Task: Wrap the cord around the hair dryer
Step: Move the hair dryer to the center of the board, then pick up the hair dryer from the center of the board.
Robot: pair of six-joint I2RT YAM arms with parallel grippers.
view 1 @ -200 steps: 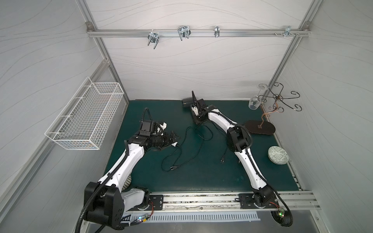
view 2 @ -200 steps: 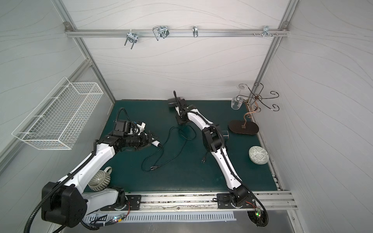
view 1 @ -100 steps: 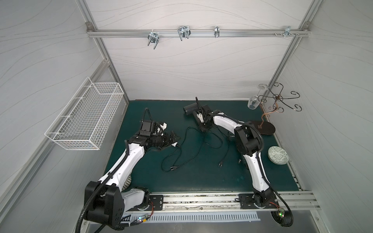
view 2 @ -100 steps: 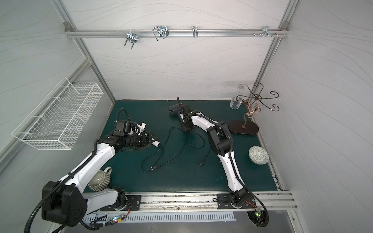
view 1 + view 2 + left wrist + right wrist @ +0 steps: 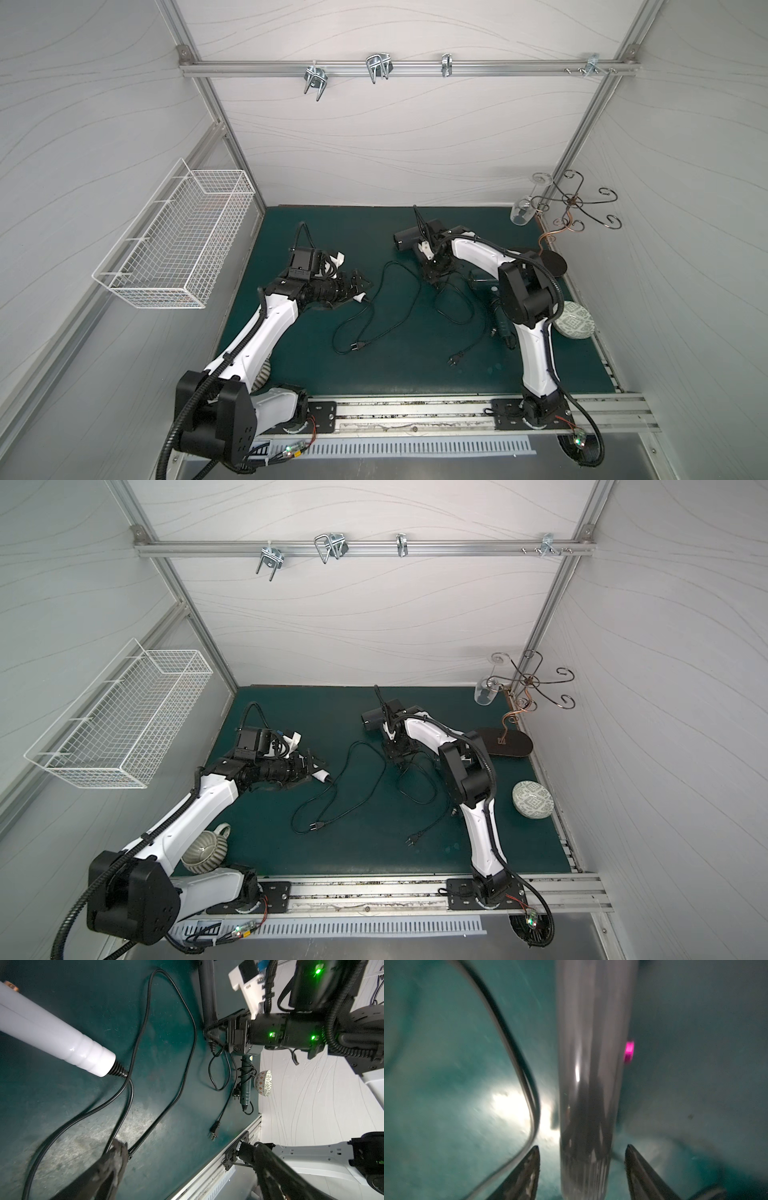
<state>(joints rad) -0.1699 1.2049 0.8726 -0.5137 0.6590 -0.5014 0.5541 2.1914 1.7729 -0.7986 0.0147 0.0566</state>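
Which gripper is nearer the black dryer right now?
Right. The right gripper straddles the black dryer, jaws open either side; the left gripper hovers apart, by the white dryer.

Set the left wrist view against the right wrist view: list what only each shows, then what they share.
Only the left wrist view: the white hair dryer handle, a patterned bowl, a loose plug and a teal hair dryer with cord around it. Only the right wrist view: a magenta button on the dark hair dryer handle, and gaps between it and the fingers of the right end effector. Both: that handle, that end effector, black cord beside them, the green mat.
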